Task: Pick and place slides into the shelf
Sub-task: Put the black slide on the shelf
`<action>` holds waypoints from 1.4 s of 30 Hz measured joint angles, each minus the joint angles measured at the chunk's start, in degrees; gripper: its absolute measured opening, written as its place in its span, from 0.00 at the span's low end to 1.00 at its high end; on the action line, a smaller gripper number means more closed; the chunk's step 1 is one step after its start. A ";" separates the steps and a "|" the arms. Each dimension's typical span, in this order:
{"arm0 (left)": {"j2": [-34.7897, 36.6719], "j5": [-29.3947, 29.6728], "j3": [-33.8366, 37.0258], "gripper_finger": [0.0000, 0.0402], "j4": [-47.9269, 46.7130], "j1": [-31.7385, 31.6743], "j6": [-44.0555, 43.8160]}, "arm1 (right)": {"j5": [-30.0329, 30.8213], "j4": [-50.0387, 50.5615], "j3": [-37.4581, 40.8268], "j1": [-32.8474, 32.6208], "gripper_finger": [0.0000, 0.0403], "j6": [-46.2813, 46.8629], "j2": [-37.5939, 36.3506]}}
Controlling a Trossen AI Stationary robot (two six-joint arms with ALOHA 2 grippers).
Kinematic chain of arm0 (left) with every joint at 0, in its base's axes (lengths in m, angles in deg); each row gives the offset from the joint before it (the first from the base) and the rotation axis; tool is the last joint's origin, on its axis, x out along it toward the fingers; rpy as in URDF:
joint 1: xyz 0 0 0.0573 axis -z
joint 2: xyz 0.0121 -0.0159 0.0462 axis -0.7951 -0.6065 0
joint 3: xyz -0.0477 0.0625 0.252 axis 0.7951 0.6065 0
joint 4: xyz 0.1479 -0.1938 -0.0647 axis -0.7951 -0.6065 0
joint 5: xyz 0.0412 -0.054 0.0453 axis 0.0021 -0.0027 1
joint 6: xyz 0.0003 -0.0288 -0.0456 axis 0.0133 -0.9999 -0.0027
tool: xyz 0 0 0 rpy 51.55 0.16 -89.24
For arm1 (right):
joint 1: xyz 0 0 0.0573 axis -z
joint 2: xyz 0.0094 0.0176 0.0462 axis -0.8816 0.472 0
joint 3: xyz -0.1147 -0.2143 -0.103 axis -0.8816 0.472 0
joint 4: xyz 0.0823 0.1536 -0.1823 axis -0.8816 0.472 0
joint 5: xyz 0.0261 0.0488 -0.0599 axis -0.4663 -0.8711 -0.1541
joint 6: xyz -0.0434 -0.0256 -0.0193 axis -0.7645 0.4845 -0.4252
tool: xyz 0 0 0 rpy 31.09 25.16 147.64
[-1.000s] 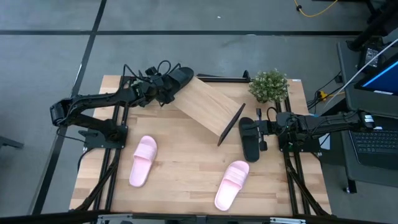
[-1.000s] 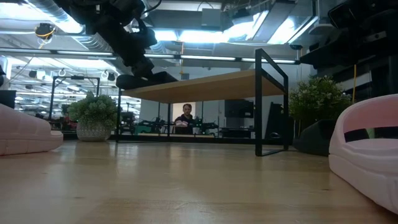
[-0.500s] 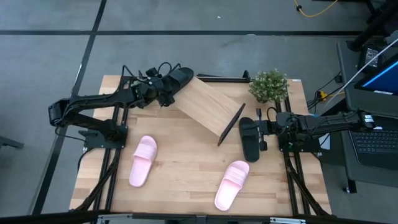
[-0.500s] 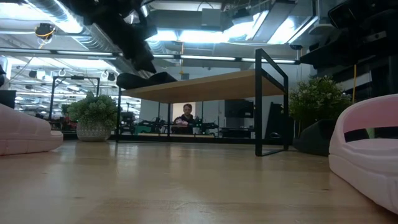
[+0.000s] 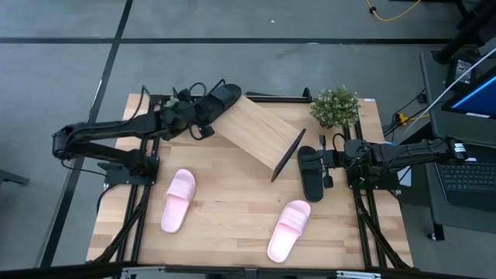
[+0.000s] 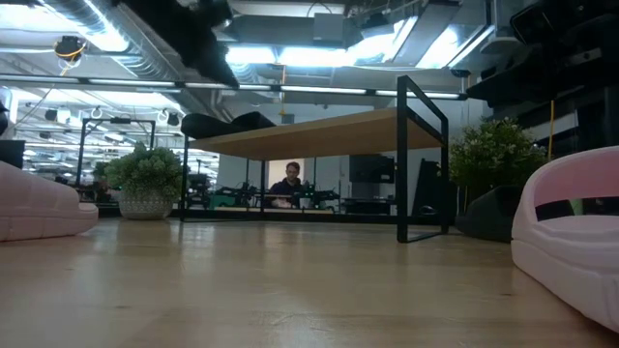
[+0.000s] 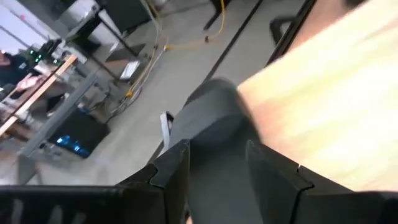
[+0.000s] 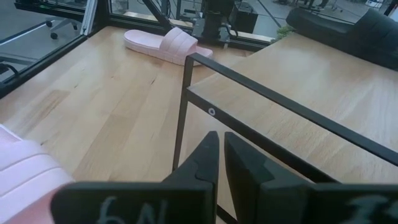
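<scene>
1. left gripper point(image 5: 203, 122) at about 11 o'clock on the table, fingers spread apart, just off the far-left end of the shelf point(image 5: 260, 133); nothing gripped. in the left wrist view its two dark fingers point(image 7: 171, 167) flank a black slide without touching it.
2. black slide point(image 5: 219, 98) lies on the shelf's upper left end, toe past the board edge; low view shows it as a dark lump point(image 6: 227, 124) on the board's left end.
3. shelf: light-wood board on a thin black frame, slanted, running from 11 o'clock toward table centre.
4. right gripper point(image 5: 328, 159) at about 3 o'clock, fingers nearly closed, empty in the right wrist view point(image 8: 219, 163), pointing at the shelf's black frame.
5. second black slide point(image 5: 309, 173) lies on the tabletop just beside the right gripper, between it and the shelf's lower end; contact cannot be told.
6. pink slide point(image 5: 179, 201) at 8 o'clock, flat on the table, well apart from both arms.
7. other pink slide point(image 5: 290, 229) at 5 o'clock, near the front edge.
8. small potted plant point(image 5: 335, 107) at 1 o'clock, beside the shelf's far corner.
9. person visible in the room behind, under the shelf, low view.
</scene>
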 joint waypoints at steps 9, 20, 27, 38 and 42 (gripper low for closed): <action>9.37 0.01 -0.02 0.34 -0.35 7.57 -10.02 | 0.00 0.00 0.00 0.00 0.07 0.00 0.02; 10.24 3.66 0.77 0.02 -5.05 15.66 -14.64 | -0.07 -1.04 0.00 -0.13 0.02 8.80 0.02; 10.01 7.30 4.52 0.00 -5.33 21.59 -18.53 | 0.01 -7.16 -0.03 -4.77 0.02 9.37 0.01; 11.52 10.74 8.62 0.00 -5.16 32.04 -21.93 | 14.17 -4.01 -7.93 -20.42 0.01 9.67 3.30; 14.04 7.77 11.53 0.00 -5.17 34.36 -24.64 | 20.89 -3.12 -10.10 -26.64 0.01 9.50 8.07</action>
